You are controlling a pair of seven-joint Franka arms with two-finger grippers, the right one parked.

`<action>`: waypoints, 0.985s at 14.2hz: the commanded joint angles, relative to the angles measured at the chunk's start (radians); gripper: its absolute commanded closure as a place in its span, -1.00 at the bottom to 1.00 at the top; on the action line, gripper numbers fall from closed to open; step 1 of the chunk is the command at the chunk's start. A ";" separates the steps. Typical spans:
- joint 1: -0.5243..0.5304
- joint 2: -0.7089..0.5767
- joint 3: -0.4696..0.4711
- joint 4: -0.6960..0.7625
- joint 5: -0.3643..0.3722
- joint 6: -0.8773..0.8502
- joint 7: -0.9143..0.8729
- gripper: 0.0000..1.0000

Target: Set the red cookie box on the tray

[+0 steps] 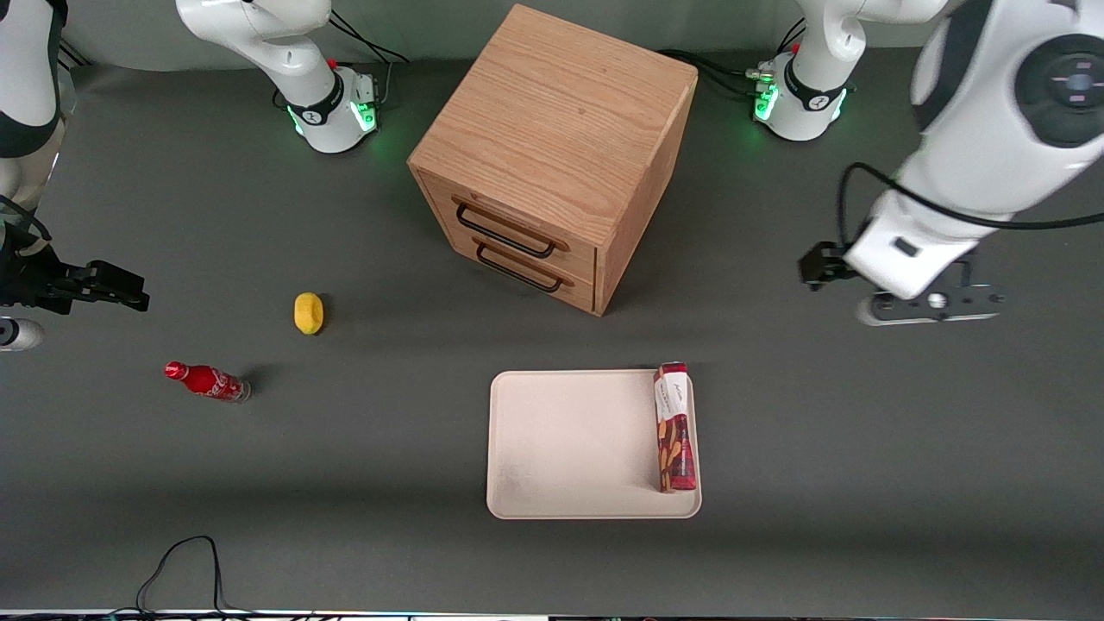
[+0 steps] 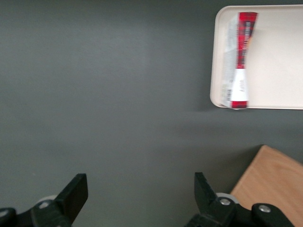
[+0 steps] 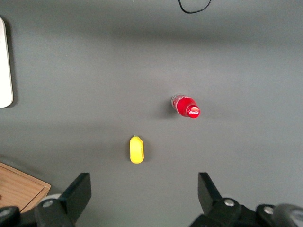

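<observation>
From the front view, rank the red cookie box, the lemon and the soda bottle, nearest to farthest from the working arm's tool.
The tool, fingers open, hangs over bare table toward the working arm's end.
1. Red cookie box: on the tray, along its edge nearest the tool.
2. Lemon: toward the parked arm's end.
3. Soda bottle: lying farther toward that end.

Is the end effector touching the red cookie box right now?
Apart. Left wrist view: open end effector over bare table, red cookie box lying well away on the tray.
</observation>
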 commanded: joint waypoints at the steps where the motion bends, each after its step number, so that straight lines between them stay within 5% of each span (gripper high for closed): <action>1: 0.099 -0.168 -0.007 -0.244 -0.003 0.109 0.140 -1.00; 5: 0.187 -0.185 -0.007 -0.272 -0.005 0.094 0.156 -1.00; 14: 0.189 -0.177 -0.007 -0.174 -0.032 0.048 0.160 -1.00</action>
